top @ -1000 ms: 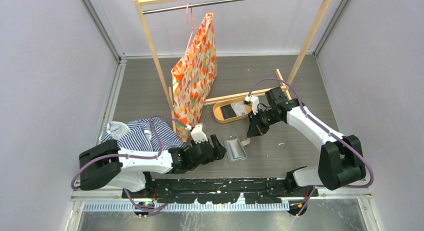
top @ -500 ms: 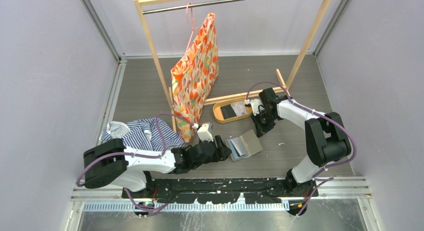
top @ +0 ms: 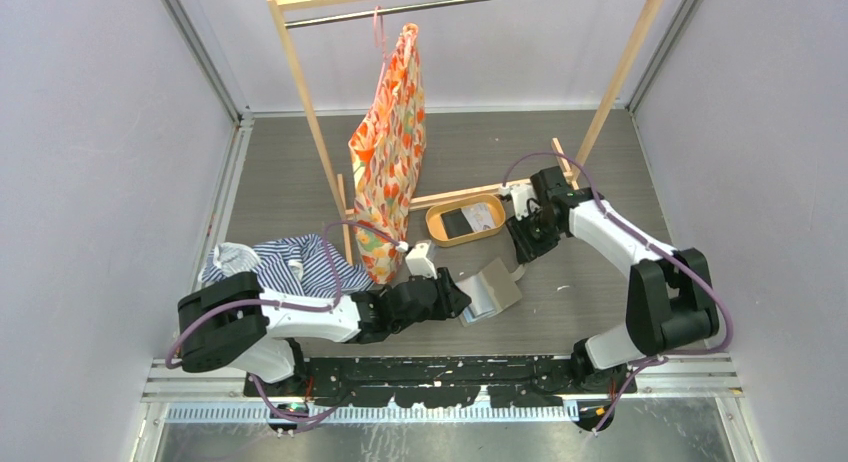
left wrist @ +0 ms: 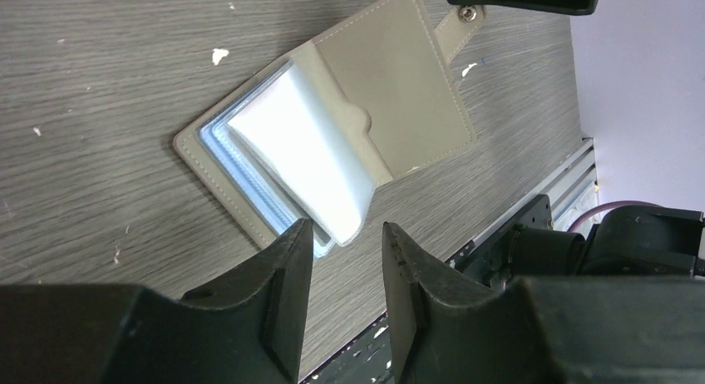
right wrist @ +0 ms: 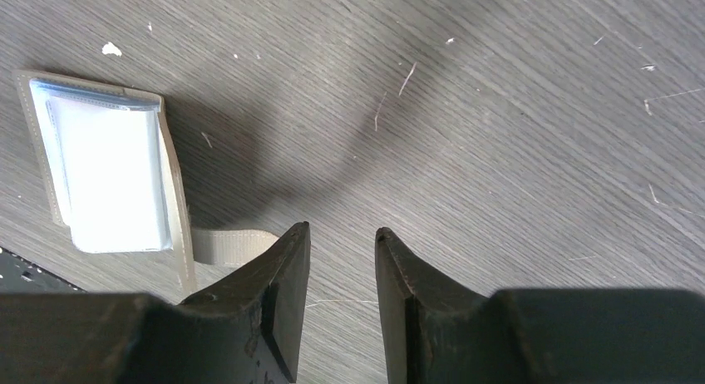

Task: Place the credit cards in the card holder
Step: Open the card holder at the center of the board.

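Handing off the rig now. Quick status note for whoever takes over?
Left gripper: open, jaws at the clear sleeves of the card holder, gripping nothing.
Right gripper: open, empty, beside the snap tab.
Holder lies open on the table.
Credit cards: a black and a pale one in the oval wooden tray.
Done: holder open. Left: insert cards.

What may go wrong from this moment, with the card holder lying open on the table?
The right gripper stands open beside the snap tab, so the card holder is probably unheld and may fold shut.
The left gripper, open at the clear sleeves, may pinch several sleeves together or shove the card holder away.
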